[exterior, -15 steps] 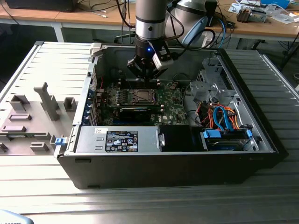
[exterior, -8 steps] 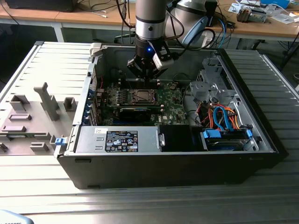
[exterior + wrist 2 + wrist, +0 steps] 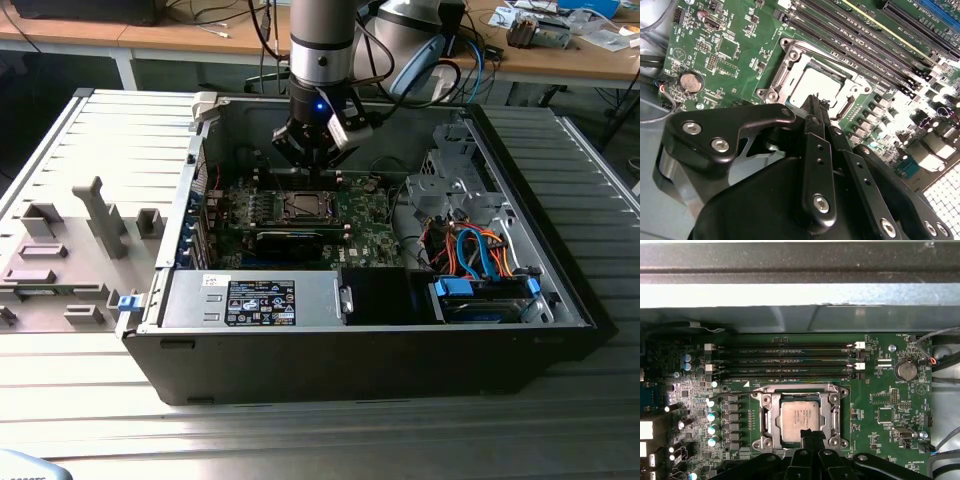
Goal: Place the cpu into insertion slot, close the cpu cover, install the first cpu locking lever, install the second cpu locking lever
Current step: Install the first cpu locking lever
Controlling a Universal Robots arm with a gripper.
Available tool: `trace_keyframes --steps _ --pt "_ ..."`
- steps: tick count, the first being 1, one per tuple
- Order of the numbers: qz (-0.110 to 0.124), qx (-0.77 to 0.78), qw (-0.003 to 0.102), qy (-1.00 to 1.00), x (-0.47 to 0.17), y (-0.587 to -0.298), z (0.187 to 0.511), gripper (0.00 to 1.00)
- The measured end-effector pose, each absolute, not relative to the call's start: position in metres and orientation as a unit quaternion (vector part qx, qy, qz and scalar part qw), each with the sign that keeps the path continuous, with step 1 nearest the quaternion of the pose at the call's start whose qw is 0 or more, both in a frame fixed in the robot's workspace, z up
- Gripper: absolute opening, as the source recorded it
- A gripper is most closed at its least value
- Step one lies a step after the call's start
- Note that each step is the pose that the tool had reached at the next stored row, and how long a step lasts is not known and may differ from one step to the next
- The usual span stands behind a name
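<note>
1. In the exterior view I see the arm reaching down into the open case, with the gripper just above the board at the far edge of the slot. The cpu looks seated there, though it is too small for me to be sure.
2. In the second wrist view the gripper has its black fingers pressed together with nothing between them, the tips right at the socket's edge. The cpu lies flat in the slot, and the cover lies down around it.
3. In the first wrist view the clenched tips overlap the near edge of the cpu, framed by the cover. The memory slots lie just beyond. A coin battery sits well apart.
</note>
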State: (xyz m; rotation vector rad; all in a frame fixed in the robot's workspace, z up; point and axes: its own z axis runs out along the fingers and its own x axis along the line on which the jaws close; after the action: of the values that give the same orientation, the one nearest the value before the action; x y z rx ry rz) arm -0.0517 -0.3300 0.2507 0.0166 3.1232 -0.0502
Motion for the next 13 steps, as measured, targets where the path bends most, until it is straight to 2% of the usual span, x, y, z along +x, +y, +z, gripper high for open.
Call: trace_keyframes --steps 13 --pt "-0.016 -0.006 0.009 1.0 -0.0517 -0.33 0.2507 0.11"
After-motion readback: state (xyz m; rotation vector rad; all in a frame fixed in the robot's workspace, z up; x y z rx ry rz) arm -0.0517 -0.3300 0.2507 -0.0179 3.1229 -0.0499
